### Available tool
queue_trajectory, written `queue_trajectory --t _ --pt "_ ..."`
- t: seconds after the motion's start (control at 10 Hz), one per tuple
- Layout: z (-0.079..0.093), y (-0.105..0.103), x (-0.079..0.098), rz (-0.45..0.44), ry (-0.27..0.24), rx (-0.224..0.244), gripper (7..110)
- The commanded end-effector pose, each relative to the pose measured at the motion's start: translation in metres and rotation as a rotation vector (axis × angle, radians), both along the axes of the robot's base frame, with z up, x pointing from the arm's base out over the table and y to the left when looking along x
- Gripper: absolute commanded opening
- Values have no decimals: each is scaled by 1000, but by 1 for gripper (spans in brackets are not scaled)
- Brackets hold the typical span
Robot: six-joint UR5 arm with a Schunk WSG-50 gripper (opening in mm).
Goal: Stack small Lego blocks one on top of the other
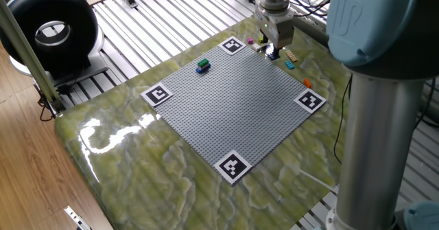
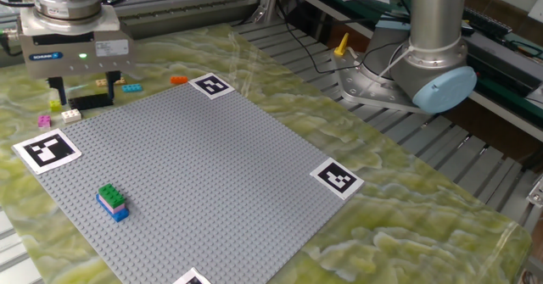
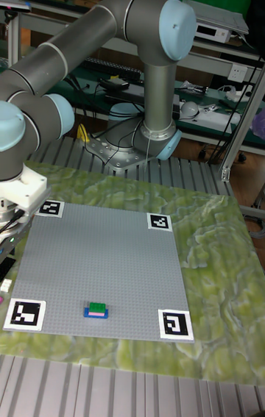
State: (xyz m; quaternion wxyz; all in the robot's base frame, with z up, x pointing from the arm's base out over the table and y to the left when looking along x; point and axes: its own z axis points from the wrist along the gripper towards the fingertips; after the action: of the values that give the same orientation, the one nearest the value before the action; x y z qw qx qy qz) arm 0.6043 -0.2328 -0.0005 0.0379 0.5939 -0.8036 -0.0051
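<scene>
At the far left edge of the grey baseplate (image 2: 187,182) the gripper (image 2: 85,91) hangs low over a group of loose small Lego blocks (image 2: 69,113), its 2 fingers apart around a dark piece; I cannot tell if they grasp it. Pink, yellow, white, cyan and orange bricks lie near it on the table (image 2: 407,208). Near the baseplate's left near part stands a green-on-blue stack (image 2: 112,202), well apart from the gripper.
</scene>
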Motion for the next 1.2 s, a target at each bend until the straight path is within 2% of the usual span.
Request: queue_trajectory --t 0.0,0.1,0.2,0.5,0.6,0.8,1.1 --pt "0 18 6 84 -36 99 66" --pt "4 14 9 90 -65 81 88" --pt "6 8 13 96 -93 54 88" --pt "2 3 17 120 -106 32 88" --pt "0 4 13 117 -105 33 66" --pt "-1 9 5 110 -88 53 66" --pt "-4 3 9 131 -96 36 66"
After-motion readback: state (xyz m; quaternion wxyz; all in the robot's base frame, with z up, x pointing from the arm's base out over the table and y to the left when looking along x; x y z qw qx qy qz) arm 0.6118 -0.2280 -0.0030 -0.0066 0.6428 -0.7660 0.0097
